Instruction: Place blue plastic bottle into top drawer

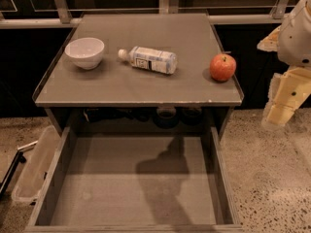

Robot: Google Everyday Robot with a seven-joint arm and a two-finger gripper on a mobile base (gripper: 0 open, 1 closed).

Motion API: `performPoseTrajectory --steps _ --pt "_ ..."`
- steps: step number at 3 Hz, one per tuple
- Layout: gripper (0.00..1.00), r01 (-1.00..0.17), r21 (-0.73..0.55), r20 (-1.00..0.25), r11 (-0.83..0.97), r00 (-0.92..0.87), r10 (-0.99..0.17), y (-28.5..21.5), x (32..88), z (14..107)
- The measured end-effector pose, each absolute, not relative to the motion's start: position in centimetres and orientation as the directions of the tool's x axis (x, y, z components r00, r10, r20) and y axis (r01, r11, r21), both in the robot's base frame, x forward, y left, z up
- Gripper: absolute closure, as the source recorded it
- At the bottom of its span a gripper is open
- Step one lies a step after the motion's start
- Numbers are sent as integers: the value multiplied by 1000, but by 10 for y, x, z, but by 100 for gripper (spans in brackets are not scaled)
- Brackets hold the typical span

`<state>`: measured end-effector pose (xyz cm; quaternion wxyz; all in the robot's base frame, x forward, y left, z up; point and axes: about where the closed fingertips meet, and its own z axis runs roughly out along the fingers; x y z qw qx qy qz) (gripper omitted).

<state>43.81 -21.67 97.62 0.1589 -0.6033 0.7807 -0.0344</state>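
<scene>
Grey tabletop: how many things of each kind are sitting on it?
White round bowl: 1
Clear plastic bottle, blue label: 1
Red apple: 1
Total: 3
Pale end effector hangs right of the grey tabletop.

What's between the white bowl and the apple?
In the camera view, the blue plastic bottle lies on its side between them. The pincer hangs past the apple, off the table.

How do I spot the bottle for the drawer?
On the grey table above the open drawer, with the gripper off its right side, the bottle lies between a white bowl and a red apple. It alone is clear, white-capped, lying on its side.
</scene>
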Motion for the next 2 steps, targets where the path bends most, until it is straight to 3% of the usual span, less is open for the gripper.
performPoseTrajectory --steps 2 --pt "0 -924 -279 -203 261 -208 -957 -204 449 980"
